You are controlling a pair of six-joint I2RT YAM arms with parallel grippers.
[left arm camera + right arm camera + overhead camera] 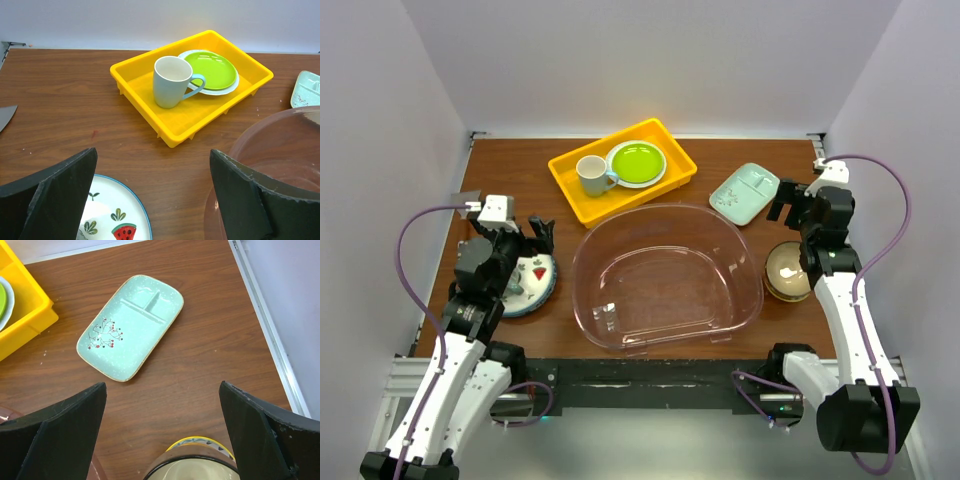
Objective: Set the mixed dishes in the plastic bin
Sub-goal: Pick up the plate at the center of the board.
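At the left, the left gripper point(541, 236) hangs with its fingers spread wide above the far edge of a white plate point(533, 282) painted with a watermelon slice. The plate sits just left of the clear plastic bin point(582, 265). Behind the bin, a yellow tray point(572, 190) holds a white mug point(592, 175) and a green plate point(637, 163). Further right lies a mint divided tray point(744, 192). The right gripper point(788, 206), also spread wide, hovers between the mint tray and a tan bowl point(788, 270).
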